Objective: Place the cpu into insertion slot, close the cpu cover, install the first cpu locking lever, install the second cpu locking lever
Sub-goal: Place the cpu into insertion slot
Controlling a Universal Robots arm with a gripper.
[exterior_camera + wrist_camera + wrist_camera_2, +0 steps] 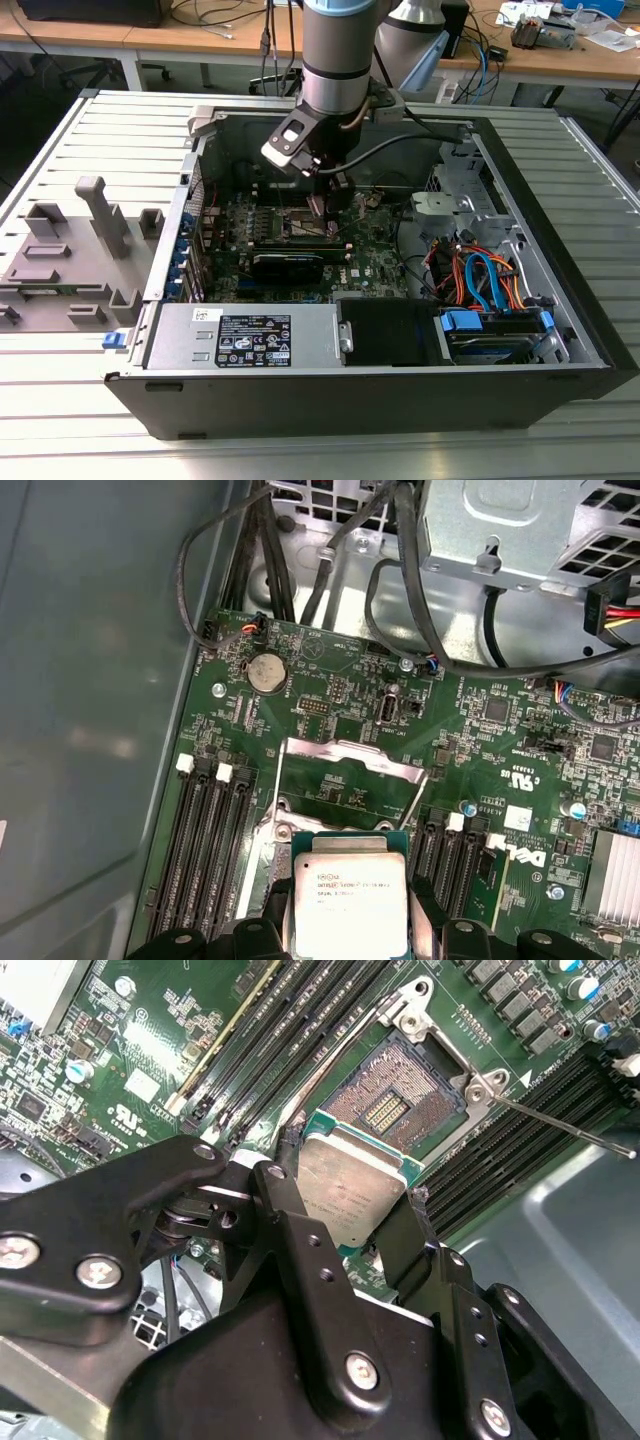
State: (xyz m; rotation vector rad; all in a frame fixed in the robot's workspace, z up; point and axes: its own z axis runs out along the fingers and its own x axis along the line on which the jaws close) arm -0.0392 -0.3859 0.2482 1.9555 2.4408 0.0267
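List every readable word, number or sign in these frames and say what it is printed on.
The cpu, held in the gripper: faint grey lines of print, too blurred to quote.
The power supply label: black and white print, too small to read.
The motherboard: white markings, too small to quote reliably.
No text can be quoted with confidence.

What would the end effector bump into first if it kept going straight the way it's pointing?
Probably the insertion slot. The end effector, shut on the cpu, points down at that open slot, with nothing showing in between. The cpu would touch first; the gap's depth is unclear.
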